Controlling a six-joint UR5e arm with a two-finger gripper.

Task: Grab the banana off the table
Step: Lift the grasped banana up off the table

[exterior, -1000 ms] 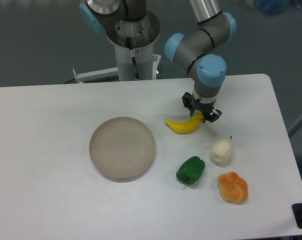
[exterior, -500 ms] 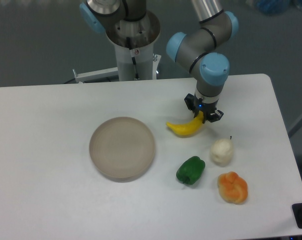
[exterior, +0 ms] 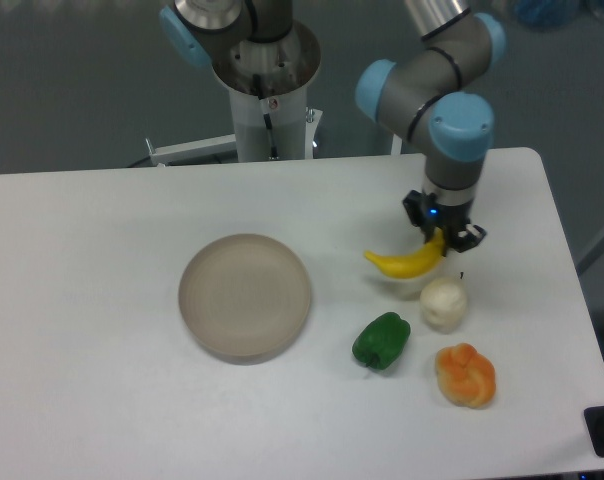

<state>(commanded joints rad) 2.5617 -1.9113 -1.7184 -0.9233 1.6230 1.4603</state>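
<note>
I see the black two-finger gripper closed on the small curved yellow banana, lifted above the white table.

banana hangs above table, right of plate.

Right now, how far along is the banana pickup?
Done: the gripper is shut on the banana at its right end. In hand: the banana looks raised off the table, a faint shadow below it. Left: carrying it clear of the white fruit just beneath.
</note>
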